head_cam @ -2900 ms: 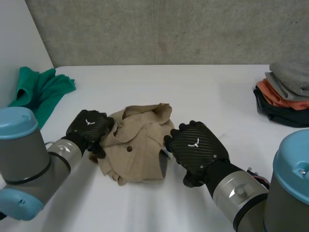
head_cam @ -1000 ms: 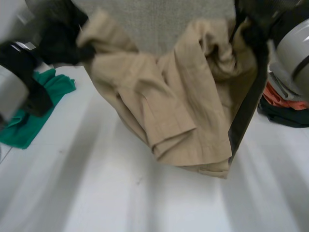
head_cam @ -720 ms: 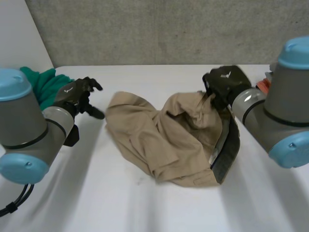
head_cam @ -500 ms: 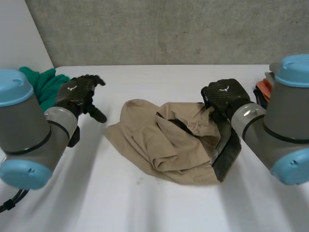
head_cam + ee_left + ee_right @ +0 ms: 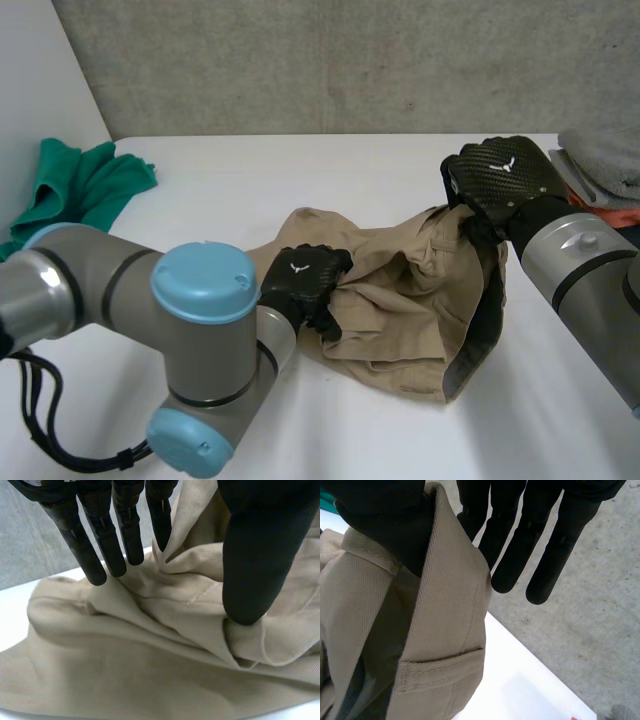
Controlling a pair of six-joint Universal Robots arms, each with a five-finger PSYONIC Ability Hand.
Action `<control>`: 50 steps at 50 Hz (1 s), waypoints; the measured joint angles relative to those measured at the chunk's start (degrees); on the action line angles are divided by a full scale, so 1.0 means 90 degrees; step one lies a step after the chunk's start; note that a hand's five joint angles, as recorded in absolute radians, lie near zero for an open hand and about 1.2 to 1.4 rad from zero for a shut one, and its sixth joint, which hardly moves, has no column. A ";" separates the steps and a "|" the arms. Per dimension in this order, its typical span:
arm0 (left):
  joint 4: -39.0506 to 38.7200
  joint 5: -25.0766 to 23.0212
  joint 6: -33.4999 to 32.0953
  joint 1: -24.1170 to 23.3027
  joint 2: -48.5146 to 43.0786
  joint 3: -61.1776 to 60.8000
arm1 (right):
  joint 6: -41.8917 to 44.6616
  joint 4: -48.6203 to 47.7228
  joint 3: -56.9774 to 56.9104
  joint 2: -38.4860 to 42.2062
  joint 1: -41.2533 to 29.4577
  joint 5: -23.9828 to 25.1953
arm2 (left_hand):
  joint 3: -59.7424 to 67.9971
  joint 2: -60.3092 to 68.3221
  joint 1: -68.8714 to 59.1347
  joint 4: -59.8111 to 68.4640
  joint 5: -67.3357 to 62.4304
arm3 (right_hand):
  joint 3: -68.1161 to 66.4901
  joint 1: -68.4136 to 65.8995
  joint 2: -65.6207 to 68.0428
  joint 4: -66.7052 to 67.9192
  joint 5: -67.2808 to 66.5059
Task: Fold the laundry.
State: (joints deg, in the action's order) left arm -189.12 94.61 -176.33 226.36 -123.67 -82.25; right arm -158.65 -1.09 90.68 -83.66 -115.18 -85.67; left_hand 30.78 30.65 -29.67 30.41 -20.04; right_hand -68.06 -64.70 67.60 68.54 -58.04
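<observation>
Nearest you, the left robot hand (image 5: 300, 283) rests open on the left part of the beige garment (image 5: 400, 310), which lies crumpled on the surface (image 5: 330, 430). Its wrist view shows straight fingers (image 5: 112, 535) touching the cloth and the thumb on a fold; that looks like pressing, not pinching. Past its fingertips, the right robot hand (image 5: 500, 178) pinches a raised edge between thumb and straight fingers.

Expect soft, light, limp cloth that sags wherever it is unsupported, so take hold at stitched edges. The right wrist view gives you a sewn pocket (image 5: 442, 667) below the thumb, while the head view adds the garment's whole outline. It also shows a green cloth (image 5: 85, 185) well away from the left robot hand and a stack of folded clothes (image 5: 600, 185) near the right.
</observation>
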 measured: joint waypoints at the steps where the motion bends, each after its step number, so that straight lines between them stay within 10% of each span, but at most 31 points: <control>1: -0.0026 0.0001 -0.0008 0.0001 -0.0101 0.0066 | 0.0000 -0.0002 0.0029 -0.0004 -0.0003 0.0000 | -0.0005 -0.0007 0.0025 -0.0012 0.0012 | 0.0000 0.0000 0.0000 0.0000 0.0001; 8: -0.0189 0.0010 -0.0422 0.0020 -0.0640 0.0491 | 0.0018 -0.0059 0.0113 -0.0004 0.0001 -0.0003 | 0.0402 0.0420 -0.0571 0.0459 -0.0439 | 0.0000 0.0000 0.0000 0.0000 0.0002; 13: -0.0569 0.0149 -0.0728 0.0037 -0.0587 0.0505 | 0.0066 -0.0110 0.0126 0.0030 0.0004 -0.0006 | 0.4024 0.4075 -0.3558 0.4134 -0.3847 | 0.0000 0.0000 0.0000 0.0000 0.0006; 36: -0.0750 0.0475 -0.0770 0.0716 0.4665 0.0035 | 0.0068 0.0231 -0.1519 -0.1706 0.0009 -0.0030 | 0.4163 0.4212 -0.3558 0.4244 -0.4036 | -0.0024 -0.0001 0.0000 0.0020 -0.0014; 50: -0.0403 0.0443 -0.0774 0.0761 0.5410 0.0577 | 0.0065 0.0724 -0.2004 -0.2484 0.0020 -0.0030 | 0.4163 0.4212 -0.3559 0.4245 -0.4089 | -0.0024 -0.0001 0.0000 0.0020 -0.0014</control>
State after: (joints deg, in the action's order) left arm -192.75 98.60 -183.30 233.21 -74.98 -77.06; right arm -158.06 5.43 72.64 -106.02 -115.00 -85.94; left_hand 68.25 68.56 -61.70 68.61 -56.84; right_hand -68.28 -64.71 67.60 68.72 -58.17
